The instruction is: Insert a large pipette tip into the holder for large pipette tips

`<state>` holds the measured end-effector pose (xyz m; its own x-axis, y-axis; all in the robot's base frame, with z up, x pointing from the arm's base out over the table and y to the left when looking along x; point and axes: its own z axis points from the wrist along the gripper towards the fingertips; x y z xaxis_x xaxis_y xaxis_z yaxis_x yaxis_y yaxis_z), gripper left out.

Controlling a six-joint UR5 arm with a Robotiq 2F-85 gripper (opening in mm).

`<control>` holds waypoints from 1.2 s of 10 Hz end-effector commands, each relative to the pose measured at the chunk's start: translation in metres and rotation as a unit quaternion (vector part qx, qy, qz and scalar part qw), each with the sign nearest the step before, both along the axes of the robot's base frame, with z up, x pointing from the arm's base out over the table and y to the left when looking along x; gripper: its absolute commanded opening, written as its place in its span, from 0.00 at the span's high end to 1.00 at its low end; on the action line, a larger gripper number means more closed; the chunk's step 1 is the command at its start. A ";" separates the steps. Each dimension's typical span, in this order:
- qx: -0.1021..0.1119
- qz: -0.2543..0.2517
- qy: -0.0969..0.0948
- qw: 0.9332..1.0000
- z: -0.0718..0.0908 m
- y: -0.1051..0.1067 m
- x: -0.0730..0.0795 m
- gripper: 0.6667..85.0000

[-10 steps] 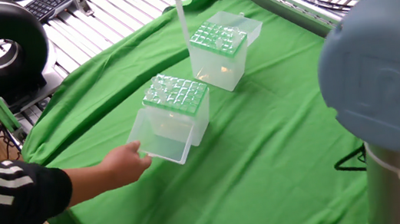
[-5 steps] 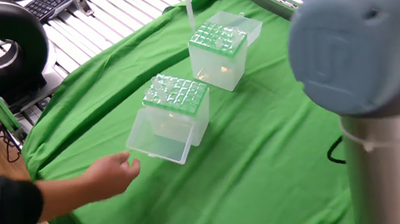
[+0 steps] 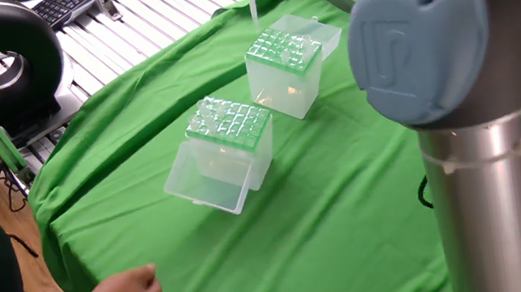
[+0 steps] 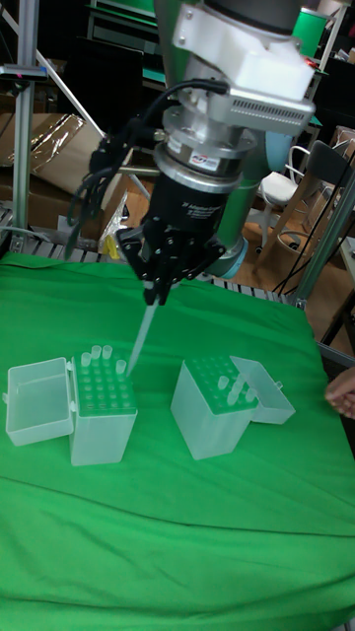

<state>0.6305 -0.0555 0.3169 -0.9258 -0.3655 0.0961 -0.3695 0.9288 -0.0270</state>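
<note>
Tall fixed view | holder (image 4: 104,412): left, lid open leftward, green plate up | tip (image 4: 139,340): slanted, clamped at its upper end in tool (image 4: 155,287), lower end just over holder's right rear holes | second box (image 4: 217,406): right, few clear tips, lid open | hand (image 4: 342,393): right edge | surface (image 4: 177,532): green cloth.

silver tube arm (image 3: 481,208) with grey-blue joint cap, black wrist, looped black cables (image 4: 108,163)
</note>
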 end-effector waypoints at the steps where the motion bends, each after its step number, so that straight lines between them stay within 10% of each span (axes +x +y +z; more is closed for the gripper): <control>1: -0.012 0.004 -0.016 1.000 -0.009 -0.024 0.024 1.00; 12: 0.019 -0.050 0.003 0.999 -0.022 -0.024 -0.038 1.00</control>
<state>0.6038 -0.0863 0.3022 -0.9512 -0.2923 0.0990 -0.2944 0.9557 -0.0071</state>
